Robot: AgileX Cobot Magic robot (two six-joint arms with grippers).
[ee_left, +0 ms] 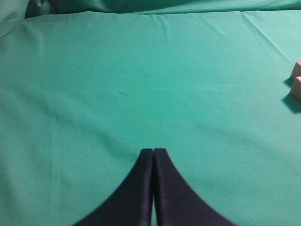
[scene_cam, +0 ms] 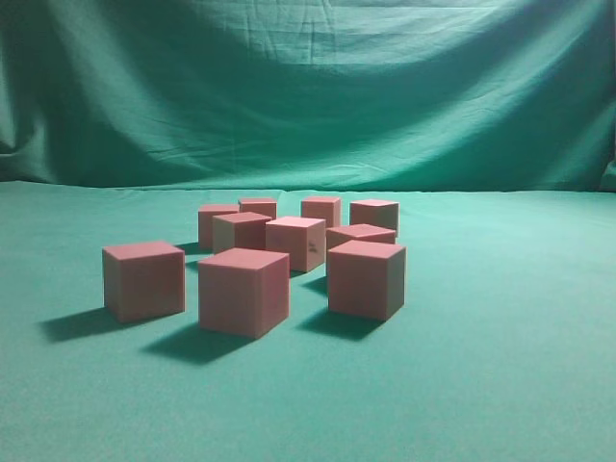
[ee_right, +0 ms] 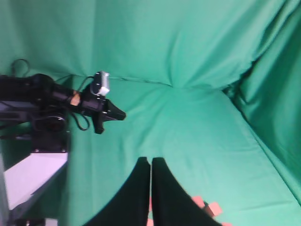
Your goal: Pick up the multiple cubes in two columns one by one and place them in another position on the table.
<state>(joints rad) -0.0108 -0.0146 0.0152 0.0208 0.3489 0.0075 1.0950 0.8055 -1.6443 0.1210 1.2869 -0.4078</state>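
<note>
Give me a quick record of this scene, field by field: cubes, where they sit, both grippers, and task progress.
cubes: ten reddish-pink cubes visible in the exterior view
arrangement: loose cluster, not two neat columns, none stacked
surface: green cloth table
backdrop: draped green cloth
left gripper: shut, holding nothing, over bare cloth with cubes at the right edge of its view
right gripper: shut, holding nothing, raised above the table
other arm: left arm seen in the right wrist view
progress: no cube picked up right now
</note>
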